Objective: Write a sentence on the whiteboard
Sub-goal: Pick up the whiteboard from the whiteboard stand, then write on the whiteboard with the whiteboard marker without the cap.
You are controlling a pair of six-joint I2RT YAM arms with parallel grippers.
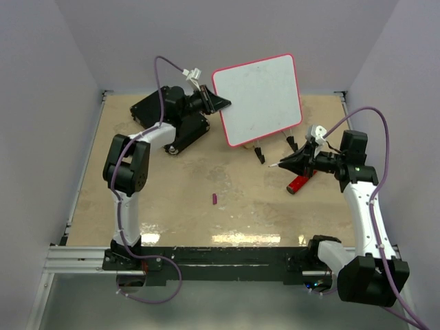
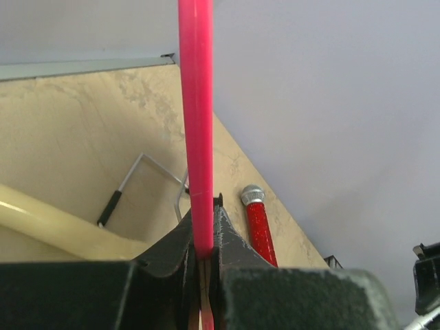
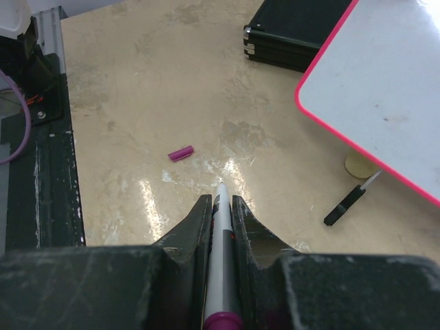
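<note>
The whiteboard is tilted up off the table, and its white face shows only faint smudges. No sentence shows on it. My left gripper is shut on the board's left edge. In the left wrist view, the pink rim runs up from between the jaws of the left gripper. My right gripper is shut on a white-grey marker with a purple end. The marker tip points left, below the board's lower edge. The board's corner also shows in the right wrist view, to the upper right of the right gripper.
A purple marker cap lies on the tan table, also in the right wrist view. A red glittery stick lies under my right gripper. A black hard case sits behind my left arm. A wire tool with black handles lies on the table beneath the board.
</note>
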